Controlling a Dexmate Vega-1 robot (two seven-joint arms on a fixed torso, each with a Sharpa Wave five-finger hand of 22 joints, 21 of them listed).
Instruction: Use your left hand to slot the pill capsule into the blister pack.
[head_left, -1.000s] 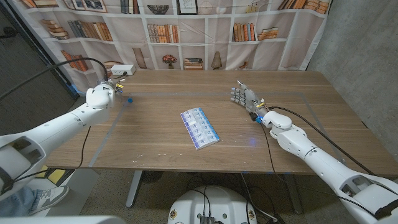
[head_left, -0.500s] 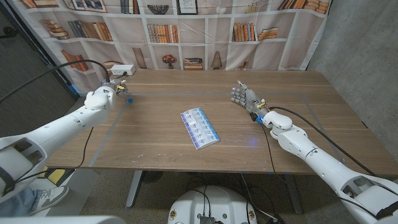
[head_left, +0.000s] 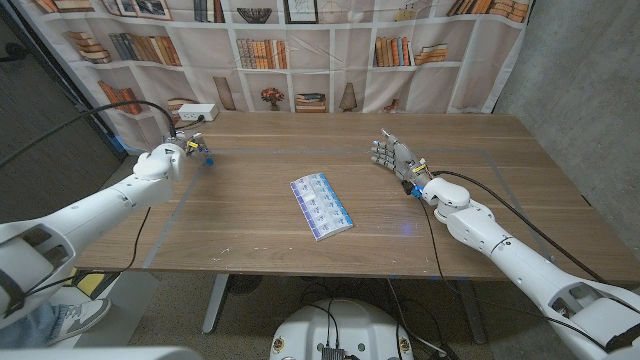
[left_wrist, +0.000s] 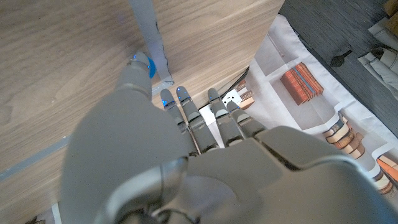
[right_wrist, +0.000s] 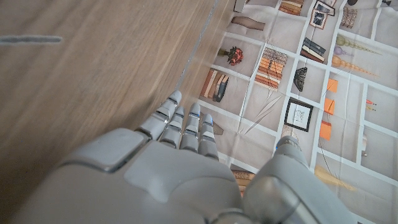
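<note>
I see the flat rectangular blister pack (head_left: 322, 207) lying at the centre of the long wooden table (head_left: 250, 225), set at a slant. My left hand (head_left: 186, 148) sits at ten o'clock from it, well apart, with the small blue pill capsule (head_left: 208, 158) just beside its fingertips. My right hand (head_left: 396, 157) stands at two o'clock from the pack. A white power strip (head_left: 196, 113) lies at the far edge behind my left hand.

Wooden table (head_left: 250, 215) with blister pack (head_left: 321, 206) near its middle.
</note>
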